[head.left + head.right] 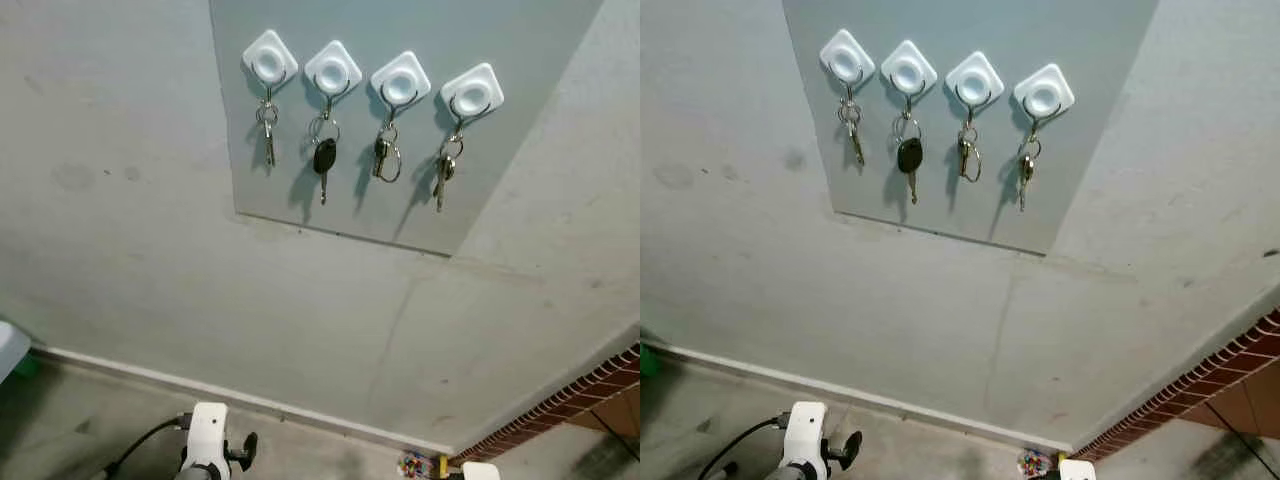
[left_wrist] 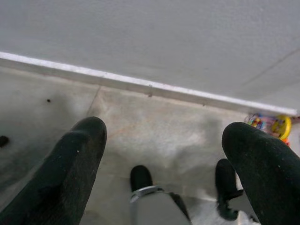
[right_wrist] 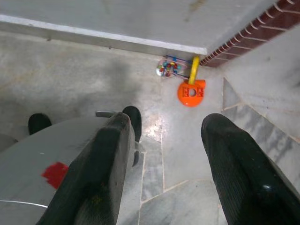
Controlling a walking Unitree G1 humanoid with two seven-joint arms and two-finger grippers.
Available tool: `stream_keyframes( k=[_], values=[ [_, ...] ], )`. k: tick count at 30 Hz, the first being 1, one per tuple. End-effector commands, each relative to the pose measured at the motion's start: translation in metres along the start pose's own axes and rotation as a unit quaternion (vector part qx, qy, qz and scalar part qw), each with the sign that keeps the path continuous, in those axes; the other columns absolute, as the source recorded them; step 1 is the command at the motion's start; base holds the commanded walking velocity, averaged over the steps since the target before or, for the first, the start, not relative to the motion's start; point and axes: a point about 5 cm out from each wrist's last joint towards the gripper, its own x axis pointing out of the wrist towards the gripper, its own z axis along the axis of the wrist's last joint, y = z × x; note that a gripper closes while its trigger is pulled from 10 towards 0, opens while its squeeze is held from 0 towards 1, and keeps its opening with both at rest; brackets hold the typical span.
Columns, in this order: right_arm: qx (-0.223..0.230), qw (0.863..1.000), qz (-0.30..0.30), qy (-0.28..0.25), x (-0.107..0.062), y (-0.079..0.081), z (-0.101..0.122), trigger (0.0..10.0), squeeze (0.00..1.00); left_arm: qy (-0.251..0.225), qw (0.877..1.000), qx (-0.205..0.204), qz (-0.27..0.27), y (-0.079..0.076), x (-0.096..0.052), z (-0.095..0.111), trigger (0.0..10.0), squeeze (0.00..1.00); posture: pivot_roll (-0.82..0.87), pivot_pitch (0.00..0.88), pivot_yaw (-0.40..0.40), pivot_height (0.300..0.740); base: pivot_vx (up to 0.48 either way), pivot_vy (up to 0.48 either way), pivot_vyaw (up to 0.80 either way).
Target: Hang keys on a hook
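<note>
White hooks [image 1: 366, 76] all hold keys [image 1: 324, 155], left tool [image 2: 164, 164], right tool [image 3: 164, 164] wide open, empty.

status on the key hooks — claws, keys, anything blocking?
Left claw open, empty, pointing at the floor. Right claw open, empty, low too. All four hooks on the wall panel hold keys. Nothing in the way.
</note>
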Motion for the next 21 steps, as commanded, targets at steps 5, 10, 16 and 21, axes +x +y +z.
stream_keyframes(
  k=[5,10,16,21],
  values=[
    [0.001,1.0,-0.004,0.014,-0.0021,-0.0026,-0.0072,10.0,0.0,0.003,1.0,0.007,-0.002,-0.0001,0.0004,0.0003,10.0,0.0,0.01,0.06,-0.02,0.74,0.0,0.0,-0.66],
    [0.001,1.0,-0.003,0.015,-0.002,-0.0023,-0.0073,10.0,0.0,0.003,1.0,0.019,-0.005,-0.0003,0.0002,0.0004,10.0,0.0,0.01,0.062,-0.02,0.74,0.0,0.0,-0.67],
    [0.003,1.0,-0.003,0.017,-0.002,-0.0019,-0.0077,10.0,0.0,0.004,1.0,0.023,0.0,0.0003,0.0002,0.0003,10.0,0.0,0.01,0.064,-0.021,0.74,0.0,-0.32,-0.67],
    [0.005,1.0,-0.005,0.018,-0.0023,-0.0027,-0.0086,10.0,0.0,0.004,1.0,0.006,0.001,0.0016,0.0,0.0001,10.0,0.0,0.01,0.067,-0.019,0.74,0.0,-0.096,-0.65]
  ],
)
